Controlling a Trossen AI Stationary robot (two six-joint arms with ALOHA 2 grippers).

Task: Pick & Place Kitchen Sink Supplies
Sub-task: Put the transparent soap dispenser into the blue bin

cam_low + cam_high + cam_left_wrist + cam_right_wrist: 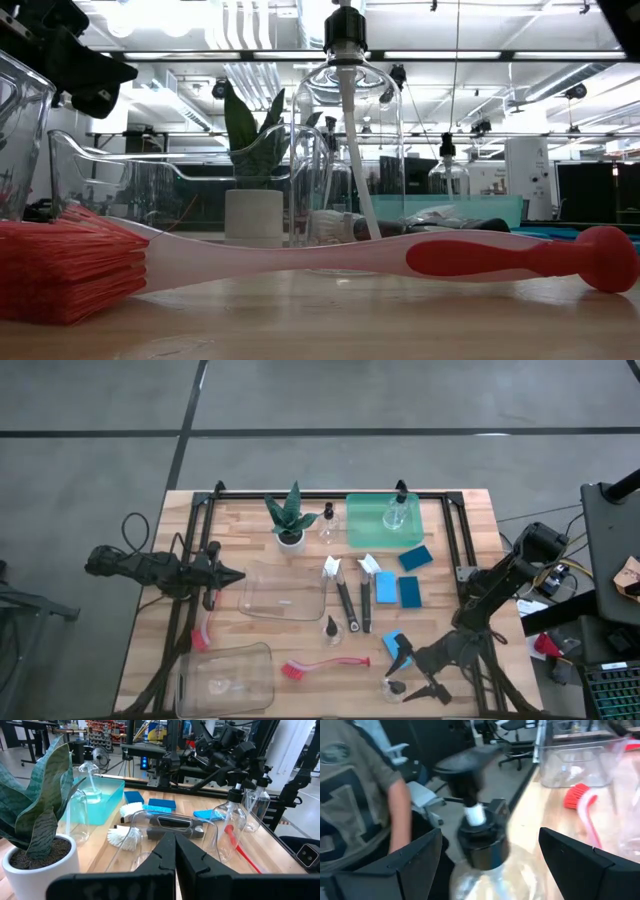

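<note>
My right gripper (402,672) hangs open near the table's near right corner. Its fingers stand on either side of the black top of a small clear bottle (483,839) (393,688) without touching it. A blue sponge (392,643) lies just beyond it, and a red-headed brush (325,665) (330,255) lies flat on the table to its left. More sponges (400,588), two black-handled brushes (352,598) and other bottles (327,525) sit mid-table. One bottle (397,510) stands in the green tray. My left gripper (238,575) (175,851) waits shut at the left.
A spiky plant in a white pot (290,522) stands at the far middle and a green tray (368,530) to its right. Clear bins lie mid-table (283,592) and at the near left (225,678). A person (360,795) stands beyond the table's near edge.
</note>
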